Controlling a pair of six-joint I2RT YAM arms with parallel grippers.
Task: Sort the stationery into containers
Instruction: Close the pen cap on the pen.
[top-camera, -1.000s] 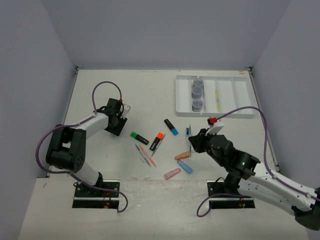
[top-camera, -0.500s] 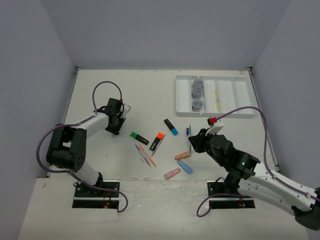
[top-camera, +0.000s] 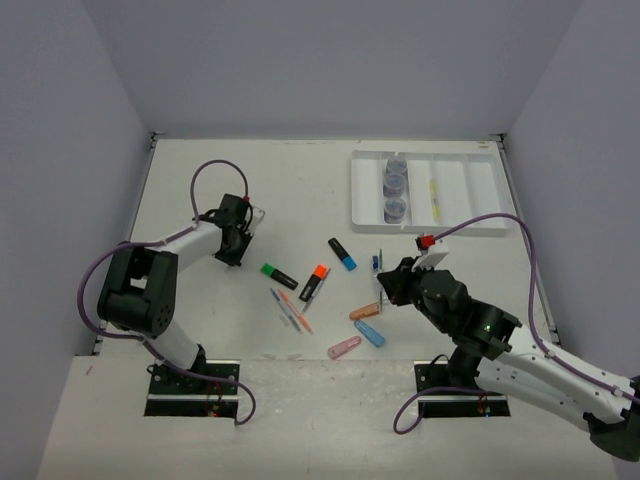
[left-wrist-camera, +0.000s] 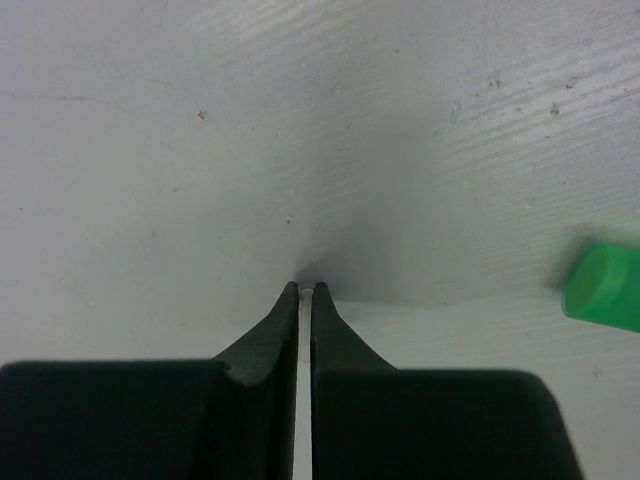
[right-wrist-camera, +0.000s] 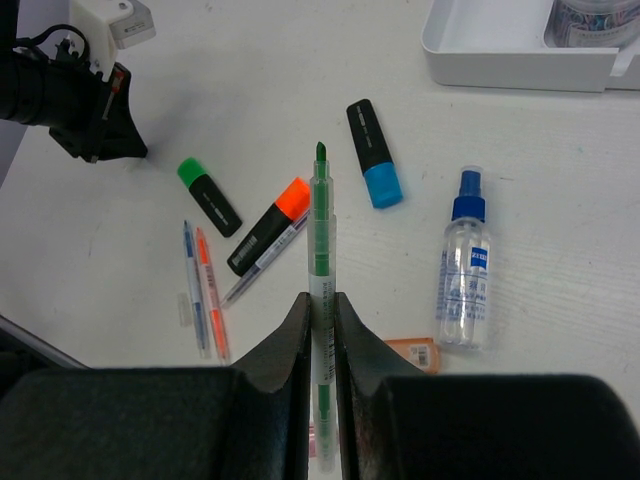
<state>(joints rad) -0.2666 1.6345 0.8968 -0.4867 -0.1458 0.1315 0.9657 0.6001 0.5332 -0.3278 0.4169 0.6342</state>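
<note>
A: What had moved since the earlier frame?

B: The left gripper (left-wrist-camera: 305, 288) had closed. Its fingers met with nothing between them, tips down on the bare table (left-wrist-camera: 150, 140). The left arm had shifted slightly. The right arm had not moved.

A: Where was the stationery?

B: Three jars (top-camera: 395, 186) stood in line in the tray's (top-camera: 356, 196) second compartment from the left. A yellow pen (top-camera: 434, 200) lay in a compartment further right. The rest lay loose between the arms: a green highlighter (top-camera: 278, 275) near the left gripper, an orange highlighter (top-camera: 314, 282), a blue highlighter (top-camera: 342, 254), thin pens (top-camera: 290, 310), a bottle (right-wrist-camera: 464, 262) and three capsule pieces (top-camera: 364, 312).

A: And the right gripper (right-wrist-camera: 320, 298)?

B: Clamped on a green pen (right-wrist-camera: 320, 230), which projected forward past the fingertips, above the loose items.
</note>
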